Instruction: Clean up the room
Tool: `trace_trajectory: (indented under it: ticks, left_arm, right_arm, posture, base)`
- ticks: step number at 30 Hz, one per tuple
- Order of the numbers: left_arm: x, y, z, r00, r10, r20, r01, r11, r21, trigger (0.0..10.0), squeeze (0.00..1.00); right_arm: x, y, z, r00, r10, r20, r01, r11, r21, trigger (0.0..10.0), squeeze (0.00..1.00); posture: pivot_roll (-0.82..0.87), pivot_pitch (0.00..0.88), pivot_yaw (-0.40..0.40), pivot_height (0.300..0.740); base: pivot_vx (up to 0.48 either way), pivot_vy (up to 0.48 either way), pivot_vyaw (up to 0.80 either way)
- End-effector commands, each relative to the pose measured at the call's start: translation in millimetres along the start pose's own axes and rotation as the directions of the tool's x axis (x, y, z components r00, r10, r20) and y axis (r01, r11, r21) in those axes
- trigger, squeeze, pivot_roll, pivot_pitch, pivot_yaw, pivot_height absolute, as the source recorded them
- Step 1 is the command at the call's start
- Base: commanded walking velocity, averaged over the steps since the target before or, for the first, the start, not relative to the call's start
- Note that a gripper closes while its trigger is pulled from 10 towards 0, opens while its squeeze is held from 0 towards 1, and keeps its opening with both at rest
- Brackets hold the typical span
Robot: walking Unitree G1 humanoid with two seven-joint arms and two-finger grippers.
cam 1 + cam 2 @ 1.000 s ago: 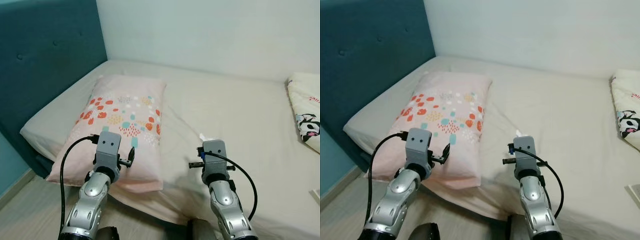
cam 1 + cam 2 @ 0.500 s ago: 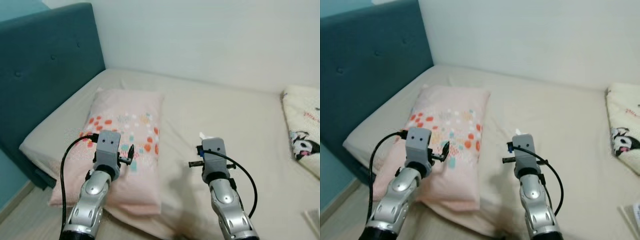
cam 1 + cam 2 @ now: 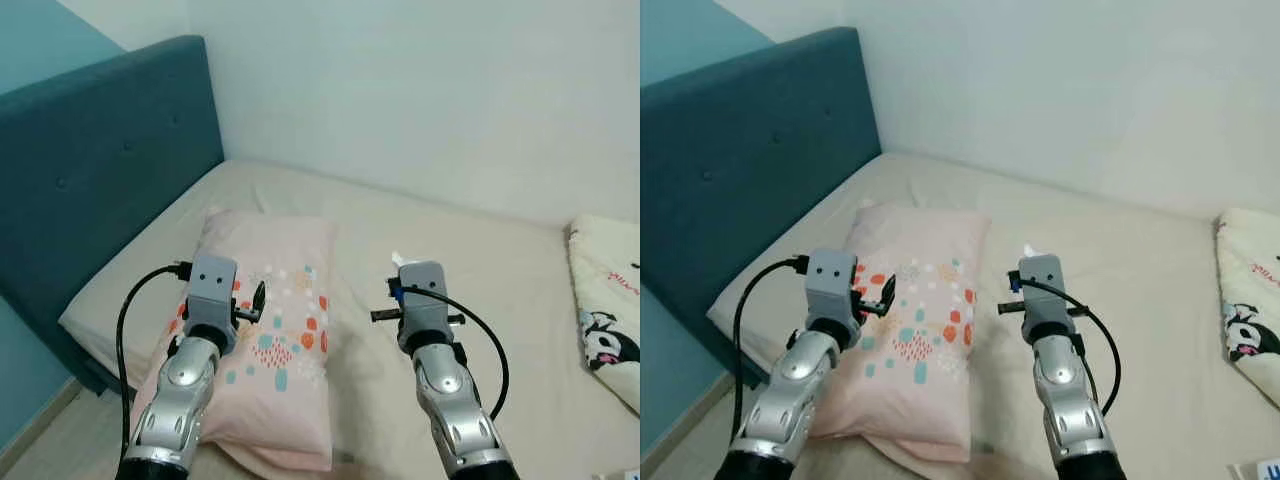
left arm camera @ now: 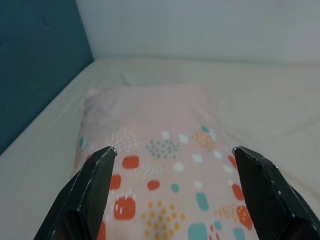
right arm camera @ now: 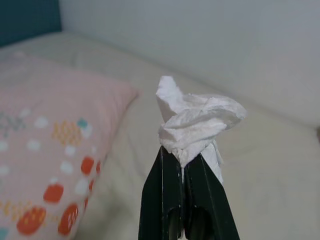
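My right gripper [image 5: 181,150] is shut on a crumpled white tissue [image 5: 197,122], which sticks out past its fingertips. In the eye views the tissue [image 3: 398,259] peeks over the right wrist, held up above the beige bed [image 3: 480,250]. My left gripper [image 4: 173,150] is open with nothing between its fingers [image 4: 95,190]. It hovers over a pink pillow [image 3: 275,340] with red, teal and white spots, which lies at the head end of the bed. Both silver arms are raised in front of me.
A dark teal headboard [image 3: 90,200] stands along the bed's left side, and a white wall [image 3: 420,90] runs behind. A cream blanket with a panda print [image 3: 605,300] lies at the bed's right edge. Floor [image 3: 30,450] shows at the lower left.
The whole picture has shifted, so the camera moved: more wall and headboard show and the pillow sits lower. Both arms hold their raised pose, the tissue still in the right gripper.
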State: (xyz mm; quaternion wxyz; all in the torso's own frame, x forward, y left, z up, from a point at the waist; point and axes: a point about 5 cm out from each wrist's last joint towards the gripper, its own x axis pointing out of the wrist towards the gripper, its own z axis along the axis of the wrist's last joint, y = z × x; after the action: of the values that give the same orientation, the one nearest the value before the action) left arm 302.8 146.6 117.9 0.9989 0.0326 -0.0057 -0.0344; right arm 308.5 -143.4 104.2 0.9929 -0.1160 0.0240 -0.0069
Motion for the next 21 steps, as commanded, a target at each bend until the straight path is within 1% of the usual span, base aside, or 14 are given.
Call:
trace_trajectory:
  ticks: [1, 2, 4, 7, 9, 16, 21]
  left_arm:
    - [-3.0, 1.9, -4.1, 1.0, 0.011, -0.023, -0.012, 1.0, -0.014, 10.0, 0.0]
    - [-3.3, 2.1, -3.9, 1.0, 0.011, -0.022, -0.012, 1.0, -0.013, 10.0, 0.0]
    - [-3.4, 1.7, -1.7, 1.0, 0.003, 0.002, -0.003, 1.0, 0.005, 10.0, 0.0]
    - [-2.9, 1.9, -1.0, 1.0, 0.01, 0.001, -0.01, 1.0, -0.004, 10.0, 0.0]
    - [-2.8, 0.9, -0.7, 1.0, -0.004, -0.005, 0.004, 1.0, -0.015, 10.0, 0.0]
    - [-4.0, 2.9, -0.3, 1.0, -0.01, -0.008, 0.01, 1.0, 0.006, 10.0, 0.0]
    - [-3.4, 4.1, 0.0, 1.0, -0.009, -0.014, 0.008, 1.0, -0.012, 10.0, 0.0]
  right_arm:
    - [-1.0, 6.6, -8.6, 0.998, 0.032, -0.052, -0.032, 0.999, -0.001, 10.0, 0.0]
    - [-1.7, 8.9, -11.4, 0.997, 0.046, -0.064, -0.047, 0.999, -0.006, 10.0, 0.0]
    - [-3.1, 9.1, -14.3, 0.997, 0.031, -0.074, -0.031, 1.0, 0.003, 10.0, 0.0]
    - [-2.9, 9.1, -15.0, 0.994, 0.047, -0.098, -0.043, 0.998, 0.047, 10.0, 0.0]
    - [-2.4, 7.5, -15.2, 0.995, 0.04, -0.096, -0.033, 0.997, 0.069, 10.0, 0.0]
    - [-1.3, 8.0, -15.0, 0.995, 0.042, -0.094, -0.034, 0.996, 0.083, 10.0, 0.0]
    - [-2.4, 11.0, -15.4, 0.993, 0.06, -0.097, -0.051, 0.995, 0.085, 10.0, 0.0]
  posture:
    - [-0.02, 0.0, -0.049, 0.74]
    - [-0.02, 0.0, -0.049, 0.74]
    - [-0.01, 0.0, -0.052, 0.74]
    - [-0.01, 0.0, -0.052, 0.74]
    - [-0.01, 0.0, -0.054, 0.74]
    - [0.0, 0.0, -0.053, 0.74]
    - [0.0, 0.0, -0.053, 0.74]
  base:
    - [0.0, 0.0, 0.0]
    - [0.0, 0.0, 0.0]
    - [0.0, 0.0, 0.0]
    - [0.0, 0.0, 0.0]
    - [0.0, 0.0, 0.0]
    - [0.0, 0.0, 0.0]
    - [0.0, 0.0, 0.0]
